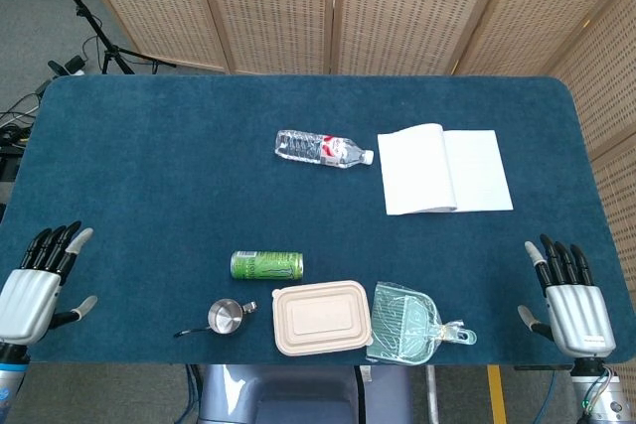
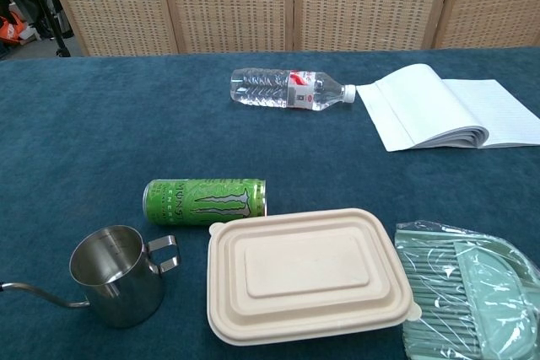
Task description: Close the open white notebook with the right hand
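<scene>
The white notebook (image 1: 444, 170) lies open on the blue table at the right rear, its left page stack thicker and slightly raised; in the chest view the notebook (image 2: 451, 114) shows at the upper right. My right hand (image 1: 569, 301) hovers at the table's front right corner, fingers spread, holding nothing, well short of the notebook. At the front left corner my left hand (image 1: 38, 280) is likewise open and empty. Neither hand appears in the chest view.
A clear water bottle (image 1: 324, 148) lies just left of the notebook. Near the front edge sit a green can (image 1: 266, 265), a small steel pitcher (image 1: 225, 317), a beige lidded box (image 1: 321, 317) and a green dustpan in plastic (image 1: 408, 322). A folding screen stands behind the table.
</scene>
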Robot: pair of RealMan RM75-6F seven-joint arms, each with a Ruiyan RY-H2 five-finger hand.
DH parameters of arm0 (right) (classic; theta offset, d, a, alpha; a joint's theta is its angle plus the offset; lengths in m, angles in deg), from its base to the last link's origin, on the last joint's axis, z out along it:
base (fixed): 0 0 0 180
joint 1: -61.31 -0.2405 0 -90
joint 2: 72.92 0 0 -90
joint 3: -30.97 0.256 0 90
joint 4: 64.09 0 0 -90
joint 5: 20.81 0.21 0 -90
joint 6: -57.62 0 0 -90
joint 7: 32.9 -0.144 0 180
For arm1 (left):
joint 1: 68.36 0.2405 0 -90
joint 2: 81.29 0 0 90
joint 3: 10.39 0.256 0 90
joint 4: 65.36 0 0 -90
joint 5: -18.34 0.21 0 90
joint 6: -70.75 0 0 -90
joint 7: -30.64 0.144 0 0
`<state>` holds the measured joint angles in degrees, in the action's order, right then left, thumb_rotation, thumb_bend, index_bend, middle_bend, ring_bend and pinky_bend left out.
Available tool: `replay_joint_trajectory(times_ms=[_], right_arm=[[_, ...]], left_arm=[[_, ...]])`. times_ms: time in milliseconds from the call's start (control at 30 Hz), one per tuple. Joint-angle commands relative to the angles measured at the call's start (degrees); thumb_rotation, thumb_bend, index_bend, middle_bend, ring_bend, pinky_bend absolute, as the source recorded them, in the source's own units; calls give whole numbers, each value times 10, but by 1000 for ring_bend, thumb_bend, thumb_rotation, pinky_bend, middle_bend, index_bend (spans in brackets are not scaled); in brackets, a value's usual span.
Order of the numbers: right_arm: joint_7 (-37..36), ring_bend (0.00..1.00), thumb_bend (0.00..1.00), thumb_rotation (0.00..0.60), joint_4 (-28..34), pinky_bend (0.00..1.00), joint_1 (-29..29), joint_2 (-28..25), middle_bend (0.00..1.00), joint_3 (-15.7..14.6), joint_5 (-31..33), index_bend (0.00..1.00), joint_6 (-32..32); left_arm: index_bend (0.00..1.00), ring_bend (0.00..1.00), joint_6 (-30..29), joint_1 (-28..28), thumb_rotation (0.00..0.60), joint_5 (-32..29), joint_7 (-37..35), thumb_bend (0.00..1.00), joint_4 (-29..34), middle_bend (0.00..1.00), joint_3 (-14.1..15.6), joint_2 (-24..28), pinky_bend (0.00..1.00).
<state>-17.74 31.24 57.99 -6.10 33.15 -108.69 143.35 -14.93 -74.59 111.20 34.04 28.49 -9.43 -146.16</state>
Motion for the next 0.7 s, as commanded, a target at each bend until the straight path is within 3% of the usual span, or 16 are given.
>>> replay_joint_trajectory(times_ms=[33,233,700], right_arm=[[0,0,260,600,1,0,-2,2,0,1,0,0,-3],[12,0,260,600,14,0,-26,26,0,12,9,0,-33],[98,0,260,600,6,0,-106,121,0,75,72,0,-101]], left_arm=[[0,0,2,-1,600,1,1,181,1,0,1,0,0],[0,0,5,-1,600,0,-2,182,1,0,2,0,0],[0,0,10,-4,600,-2,-15,182,-3,0,2,2,0]])
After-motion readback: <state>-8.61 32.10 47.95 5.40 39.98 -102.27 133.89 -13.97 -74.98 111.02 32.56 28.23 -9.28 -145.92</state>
